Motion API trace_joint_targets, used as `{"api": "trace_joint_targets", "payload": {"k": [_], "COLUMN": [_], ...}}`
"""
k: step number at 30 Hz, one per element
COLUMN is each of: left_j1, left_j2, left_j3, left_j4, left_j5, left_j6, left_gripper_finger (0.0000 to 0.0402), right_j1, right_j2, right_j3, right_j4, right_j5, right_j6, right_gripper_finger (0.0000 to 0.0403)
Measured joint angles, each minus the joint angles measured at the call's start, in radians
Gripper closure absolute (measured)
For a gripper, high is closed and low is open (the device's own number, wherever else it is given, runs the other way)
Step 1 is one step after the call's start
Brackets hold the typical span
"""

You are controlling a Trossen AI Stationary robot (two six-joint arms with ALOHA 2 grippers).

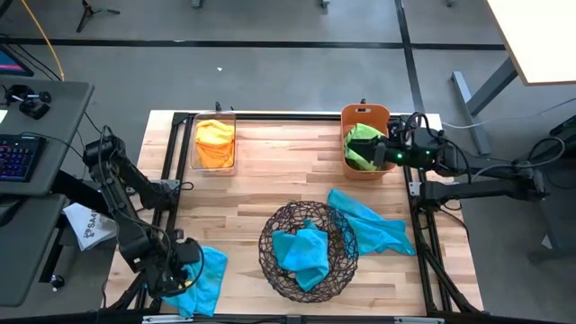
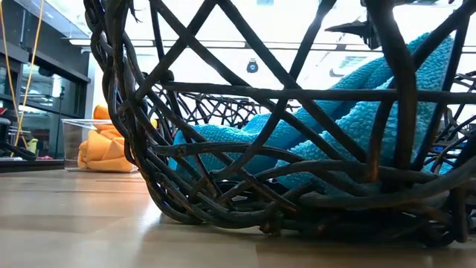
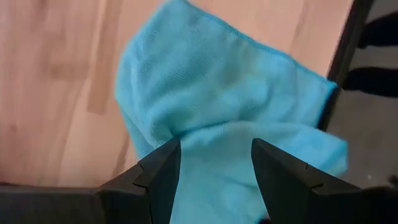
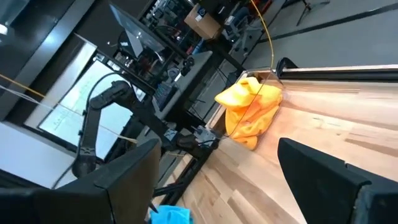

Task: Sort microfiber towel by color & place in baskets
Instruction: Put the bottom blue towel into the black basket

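Wrist view alone shows left hand (image 3: 214, 177) part open over rumpled turquoise microfiber towel (image 3: 230, 112) at the table (image 1: 270, 189) corner — right hand (image 4: 249, 180) open above salmon-orange plastic bin (image 1: 353, 115).

Turquoise towel (image 1: 301, 252) in wire-mesh bowl (image 1: 270, 236)

Towels sorted: orange towels (image 1: 215, 142) in clear bin (image 1: 215, 167).

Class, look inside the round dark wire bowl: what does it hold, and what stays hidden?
The wire bowl holds a bunched turquoise towel. Another turquoise towel lies beside the bowl on the table. Anything beneath the bunched towel is covered.
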Motion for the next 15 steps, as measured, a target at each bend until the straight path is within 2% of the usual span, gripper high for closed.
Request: {"api": "trace_joint_targets", "payload": {"k": [4, 15], "left_j1": [0.000, 0.000], "left_j2": [0.000, 0.009], "left_j3": [0.000, 0.000], "left_j4": [0.004, 0.083], "left_j5": [0.026, 0.010], "left_j6": [0.052, 0.255], "left_gripper_finger": [0.0218, 0.0217], "right_j1": [0.000, 0.000], "right_j2": [0.000, 0.000], "right_j3": [0.000, 0.000], "right_j4": [-0.001, -0.016], "right_j5": [-0.002, -0.001], "right_j6": [-0.039, -0.073], "right_gripper_finger": [0.0082, 0.0082]}}
